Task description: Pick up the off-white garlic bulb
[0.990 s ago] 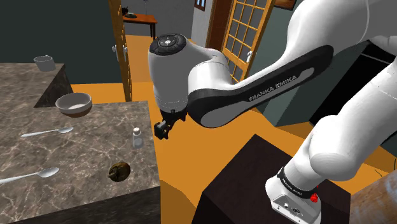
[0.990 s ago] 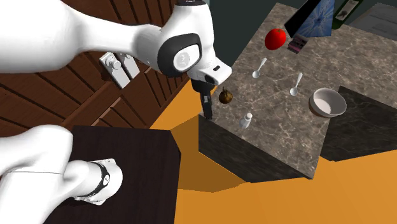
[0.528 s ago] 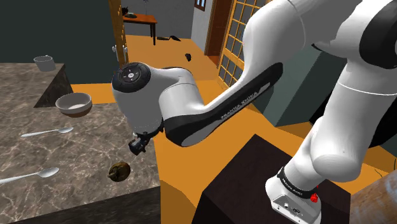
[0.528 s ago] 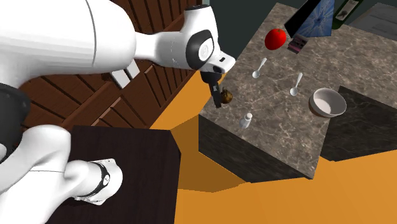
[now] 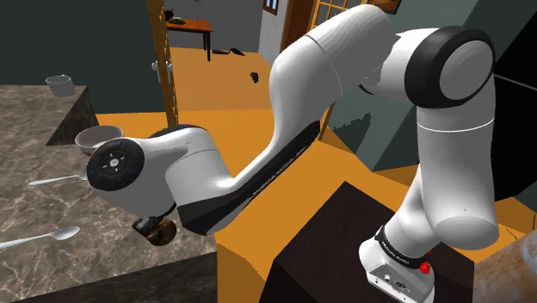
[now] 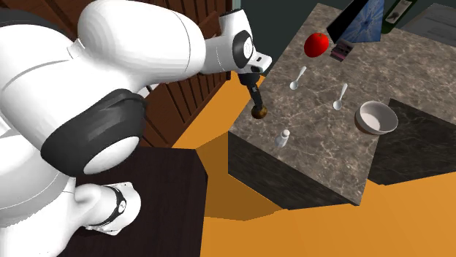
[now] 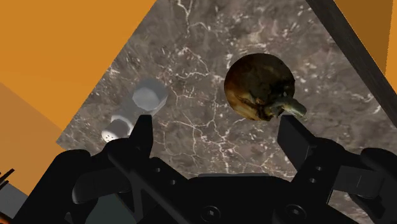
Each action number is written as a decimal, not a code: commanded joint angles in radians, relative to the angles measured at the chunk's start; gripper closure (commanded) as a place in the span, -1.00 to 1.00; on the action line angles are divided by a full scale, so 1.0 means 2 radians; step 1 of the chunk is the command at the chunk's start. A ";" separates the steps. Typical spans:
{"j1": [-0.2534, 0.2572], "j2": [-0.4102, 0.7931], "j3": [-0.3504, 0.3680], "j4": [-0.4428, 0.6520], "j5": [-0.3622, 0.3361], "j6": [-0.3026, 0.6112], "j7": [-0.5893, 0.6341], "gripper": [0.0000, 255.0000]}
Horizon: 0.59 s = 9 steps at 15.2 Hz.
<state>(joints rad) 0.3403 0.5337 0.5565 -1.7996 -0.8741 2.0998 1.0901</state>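
Observation:
The bulb is drawn brown and mottled, with a short curled stem, and lies on the dark marble counter near its corner. My gripper hovers just above it, open, with nothing between the fingers. The bulb sits just past the tip of one finger, off the gripper's middle line. In the second exterior view the gripper points down at the bulb by the counter's near edge. In the shoulder view the bulb peeks out under the arm's wrist.
A small white shaker stands close to the other finger, also seen as the shaker. Farther along the counter lie two spoons, a white bowl and a red fruit. The counter edge drops to orange floor.
The arm has swung from beside the counter's edge out over it and dropped low, bringing the gripper above the bulb. The bulb and shaker have not moved.

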 commanded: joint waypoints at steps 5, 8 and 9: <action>0.063 0.096 -0.027 0.109 -0.055 -0.021 0.010 -1.00; 0.067 0.108 -0.033 0.110 -0.064 -0.013 0.019 -1.00; 0.068 0.113 -0.034 0.111 -0.066 -0.010 0.021 -1.00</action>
<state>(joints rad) 0.4744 0.7503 0.4923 -1.5768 -0.9991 2.0716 1.1257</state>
